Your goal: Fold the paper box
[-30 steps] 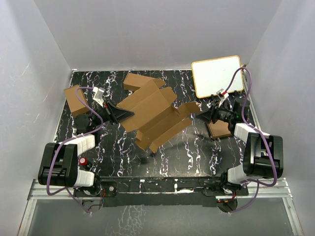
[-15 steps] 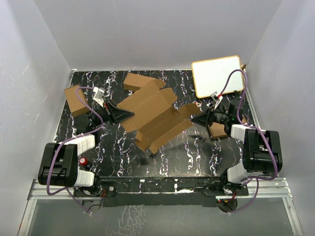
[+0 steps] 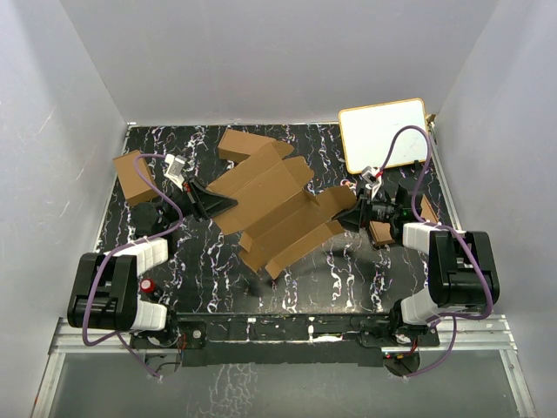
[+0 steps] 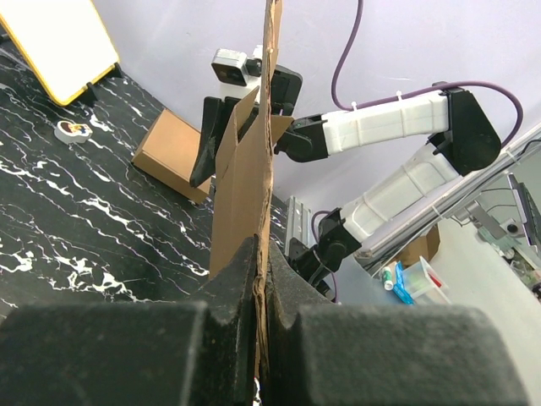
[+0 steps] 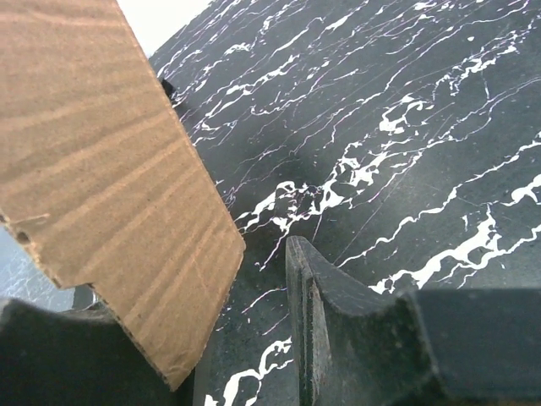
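Jaws of the left gripper (image 3: pixel 228 202) are pressed together on one edge of the paper box (image 3: pixel 270 205); the left wrist view shows the cardboard sheet rising edge-on out of the closed pinch. On the other side, the right gripper (image 3: pixel 346 218) has its jaws apart around the end flap (image 5: pixel 118 169). The flap lies against one finger, and a clear gap separates it from the other, so nothing is clamped there yet. The box is an unfolded die-cut sheet over the middle of the surface (image 3: pixel 331 270), spanning the space between the two arms and apparently lifted and tilted rather than lying flat. It looks light and thin. Each corrugated panel should be fairly stiff, but the sheet will probably hinge freely at every crease, so panels that are not held are likely to swing or sag. A hard pinch could dent the fluting, and the plain brown face may slide in smooth fingers. The safest hold is probably well in on a panel or flap, close to a crease, not out at a tab tip, where the cardboard would bend or slip free.
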{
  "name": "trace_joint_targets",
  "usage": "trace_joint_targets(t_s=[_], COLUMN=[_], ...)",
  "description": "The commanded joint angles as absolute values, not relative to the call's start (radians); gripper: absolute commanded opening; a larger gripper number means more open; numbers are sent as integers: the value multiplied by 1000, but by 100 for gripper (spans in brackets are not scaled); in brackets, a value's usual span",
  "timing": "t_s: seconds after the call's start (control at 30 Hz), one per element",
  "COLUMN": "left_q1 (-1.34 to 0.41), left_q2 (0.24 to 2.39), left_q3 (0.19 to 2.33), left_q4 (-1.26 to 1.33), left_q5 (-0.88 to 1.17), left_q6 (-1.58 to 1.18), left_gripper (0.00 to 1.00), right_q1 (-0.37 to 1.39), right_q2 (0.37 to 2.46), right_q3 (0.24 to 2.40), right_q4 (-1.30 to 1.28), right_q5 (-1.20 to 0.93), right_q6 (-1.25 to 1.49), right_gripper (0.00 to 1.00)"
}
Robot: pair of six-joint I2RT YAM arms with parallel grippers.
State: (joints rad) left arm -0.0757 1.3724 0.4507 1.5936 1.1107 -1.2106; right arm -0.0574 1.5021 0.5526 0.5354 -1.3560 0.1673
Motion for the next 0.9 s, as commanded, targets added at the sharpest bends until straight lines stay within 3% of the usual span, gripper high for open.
trace_joint_targets(t_s=[0.0,0.63,0.87], left_q1=[-74,-58,-58], left_q2=[1339,1251,1146], left_q3=[477,508,494], left_q4=[1808,1790,1763], left_q5=[1113,1041,966], left_q6=[-1191,-1183,-1190], left_gripper=[0,0,0], right_q1=[-57,-76,-99], right_q2=[1453,1409,1315], right_q3=[552,576,671], right_q4=[601,635,482], right_q5=[-1404,-1391,-1414], right_q6=[144,277,259], right_gripper=[40,48,55])
